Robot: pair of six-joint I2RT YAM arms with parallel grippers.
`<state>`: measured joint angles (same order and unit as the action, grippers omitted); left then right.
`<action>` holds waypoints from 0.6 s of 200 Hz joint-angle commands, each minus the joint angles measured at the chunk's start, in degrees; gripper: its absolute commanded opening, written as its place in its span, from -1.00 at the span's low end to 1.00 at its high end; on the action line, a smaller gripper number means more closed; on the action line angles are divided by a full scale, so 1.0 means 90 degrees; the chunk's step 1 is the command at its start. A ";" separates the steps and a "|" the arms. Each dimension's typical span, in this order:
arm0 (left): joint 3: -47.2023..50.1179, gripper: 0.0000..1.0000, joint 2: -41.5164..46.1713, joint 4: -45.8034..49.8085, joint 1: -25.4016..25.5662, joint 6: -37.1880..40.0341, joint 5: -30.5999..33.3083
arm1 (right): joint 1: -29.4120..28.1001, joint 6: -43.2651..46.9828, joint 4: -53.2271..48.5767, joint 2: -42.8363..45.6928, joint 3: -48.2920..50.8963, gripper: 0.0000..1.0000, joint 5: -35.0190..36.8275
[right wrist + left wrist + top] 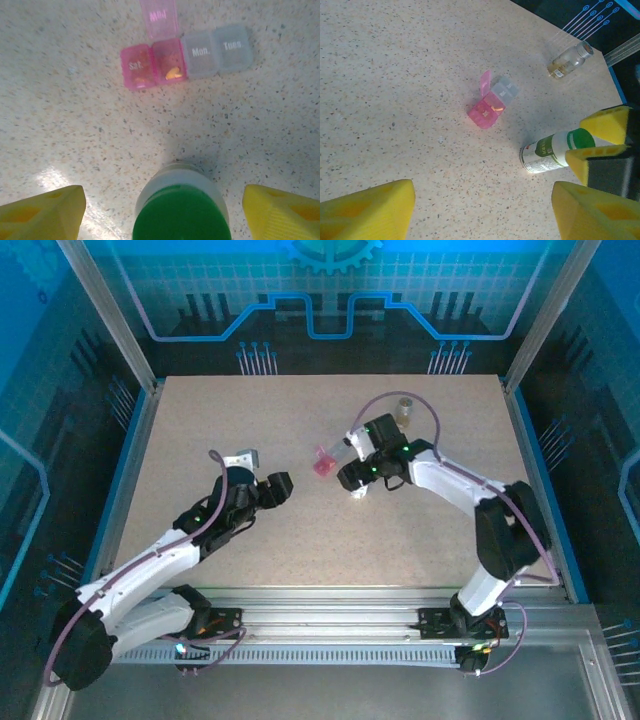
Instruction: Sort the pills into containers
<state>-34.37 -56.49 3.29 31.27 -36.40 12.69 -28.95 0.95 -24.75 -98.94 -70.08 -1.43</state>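
I see 2 grippers: right gripper (162, 200) wide, straddling the standing green-capped bottle (545, 155); left gripper (480, 215) wide over the tabletop (395, 100).

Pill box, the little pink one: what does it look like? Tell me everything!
The pill box is a short row of four see-through plastic cells, two pink and two clear greyish. Three are shut, marked Sat., Mon. and Tues. One pink cell stands open, its lid flipped up, with an orange pill inside. It lies flat on the speckled table; nothing else touches it.
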 commanded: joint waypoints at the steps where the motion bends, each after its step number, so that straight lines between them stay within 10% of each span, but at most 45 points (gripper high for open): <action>1: 0.0208 0.50 0.0137 -0.0195 -0.0039 0.0121 0.0121 | -0.0119 0.0096 -0.0864 -0.0389 -0.0376 0.66 0.0468; 35: 0.0376 0.51 0.0020 -0.0363 -0.0049 0.0095 0.0007 | -0.0191 -0.0080 -0.0904 -0.0759 -0.0657 0.47 0.0697; 71: 0.0508 0.52 -0.0011 -0.0518 -0.0065 0.0116 -0.0004 | -0.0062 -0.0128 -0.0854 -0.0588 -0.0848 -0.18 0.1041; 120: 0.0557 0.52 -0.0090 -0.0599 -0.0056 0.0206 0.0047 | 0.0666 0.0079 -0.0461 -0.0969 -0.1774 -0.19 0.1688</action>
<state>-30.52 -57.08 0.14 31.22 -35.90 12.67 -26.44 0.32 -31.48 -105.60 -80.12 9.08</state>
